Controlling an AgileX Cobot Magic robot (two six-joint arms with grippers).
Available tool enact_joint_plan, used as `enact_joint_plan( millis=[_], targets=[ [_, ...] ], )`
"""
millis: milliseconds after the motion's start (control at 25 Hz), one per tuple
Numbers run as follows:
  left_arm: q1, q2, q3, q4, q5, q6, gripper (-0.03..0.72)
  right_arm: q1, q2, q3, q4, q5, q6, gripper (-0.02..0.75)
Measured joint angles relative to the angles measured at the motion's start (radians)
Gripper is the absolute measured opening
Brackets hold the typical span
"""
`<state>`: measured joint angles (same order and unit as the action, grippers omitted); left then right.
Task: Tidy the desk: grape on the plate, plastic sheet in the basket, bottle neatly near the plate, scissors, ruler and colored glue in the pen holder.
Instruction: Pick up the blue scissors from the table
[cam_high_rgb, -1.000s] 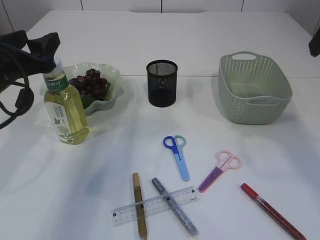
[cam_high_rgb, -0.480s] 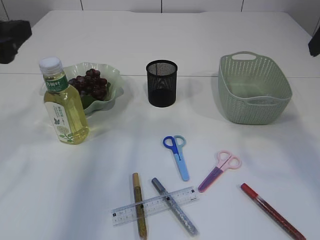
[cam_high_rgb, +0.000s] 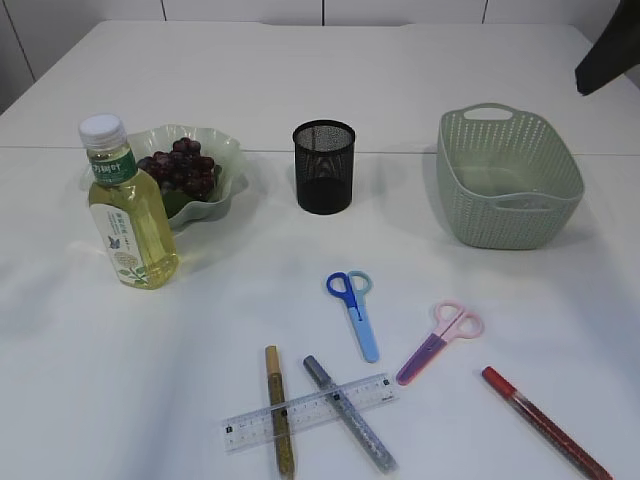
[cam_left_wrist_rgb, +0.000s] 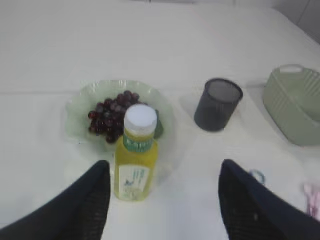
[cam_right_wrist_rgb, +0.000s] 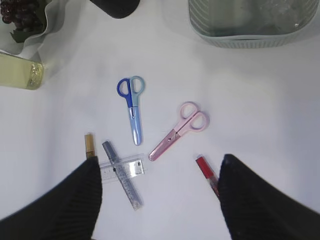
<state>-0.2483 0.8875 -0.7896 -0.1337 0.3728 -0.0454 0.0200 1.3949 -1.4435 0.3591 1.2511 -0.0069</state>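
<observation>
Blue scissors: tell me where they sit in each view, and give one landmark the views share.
Exterior view: blue scissors lie at centre, below the black pen holder, left of the pink scissors.
Left wrist view: only a blue handle loop shows at lower right, beside a dark finger.
Right wrist view: left of centre, handles up.
Shared landmark: the pen holder.

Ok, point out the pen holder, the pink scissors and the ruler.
pen holder (cam_high_rgb: 323, 170): exterior view, on the front of its black mesh wall.
pink scissors (cam_high_rgb: 437, 343): exterior view, near the pivot where handles meet blades.
ruler (cam_high_rgb: 309, 409): exterior view, on the clear strip between the two crossing glue pens.
</observation>
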Motion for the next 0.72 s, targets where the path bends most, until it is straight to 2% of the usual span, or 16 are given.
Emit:
enact_joint_plan(
  millis=[160, 280, 360, 520, 600, 720],
  targets=[
    [0.0, -0.007, -0.108, -0.009, 0.335, 0.0, 0.47, 0.0, 0.0, 0.0, -0.004, 0.0, -0.017, 0.563],
    [0.0, -0.007, -0.164, -0.009, 0.5, 0.0, 0.457, 0.004, 0.0, 0.0, -0.014, 0.0, -0.019, 0.563],
    [0.0, -0.009, -0.193, -0.009, 0.568, 0.0, 0.452, 0.032, 0.0, 0.0, -0.066, 0.0, 0.028, 0.552],
    [0.0, -0.009, -0.222, -0.001, 0.63, 0.0, 0.449, 0.179, 0.014, 0.0, -0.235, 0.0, 0.177, 0.519],
    [0.0, -0.009, -0.227, 0.001, 0.644, 0.0, 0.447, 0.253, 0.058, -0.005, -0.242, 0.0, 0.216, 0.507],
    [0.0, -0.009, -0.227, 0.001, 0.674, 0.0, 0.446, 0.315, 0.161, -0.022, -0.182, 0.0, 0.233, 0.498]
  ],
)
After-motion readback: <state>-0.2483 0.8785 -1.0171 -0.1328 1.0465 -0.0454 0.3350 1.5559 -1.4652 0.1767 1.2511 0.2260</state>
